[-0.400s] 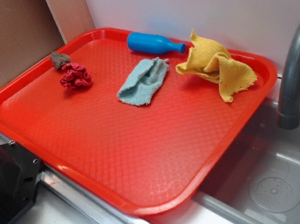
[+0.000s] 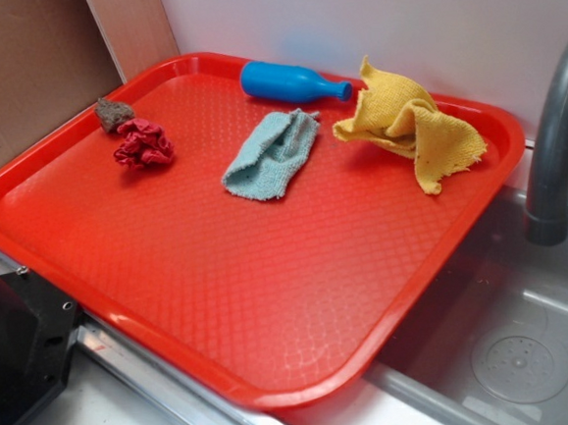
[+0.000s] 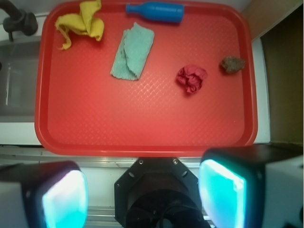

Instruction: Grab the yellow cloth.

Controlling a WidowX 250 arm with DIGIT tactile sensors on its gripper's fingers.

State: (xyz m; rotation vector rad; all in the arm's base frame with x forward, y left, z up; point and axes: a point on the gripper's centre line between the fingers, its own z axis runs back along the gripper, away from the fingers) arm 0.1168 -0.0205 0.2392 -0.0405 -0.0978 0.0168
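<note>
The yellow cloth lies crumpled at the far right corner of the red tray; in the wrist view the yellow cloth is at the top left. My gripper hangs high above the near side of the tray, well away from the cloth. Its two fingers stand wide apart with nothing between them. The gripper itself does not show in the exterior view.
On the tray also lie a pale blue-green cloth, a blue bottle on its side, a small red fabric bundle and a brown lump. A grey faucet and sink are to the right.
</note>
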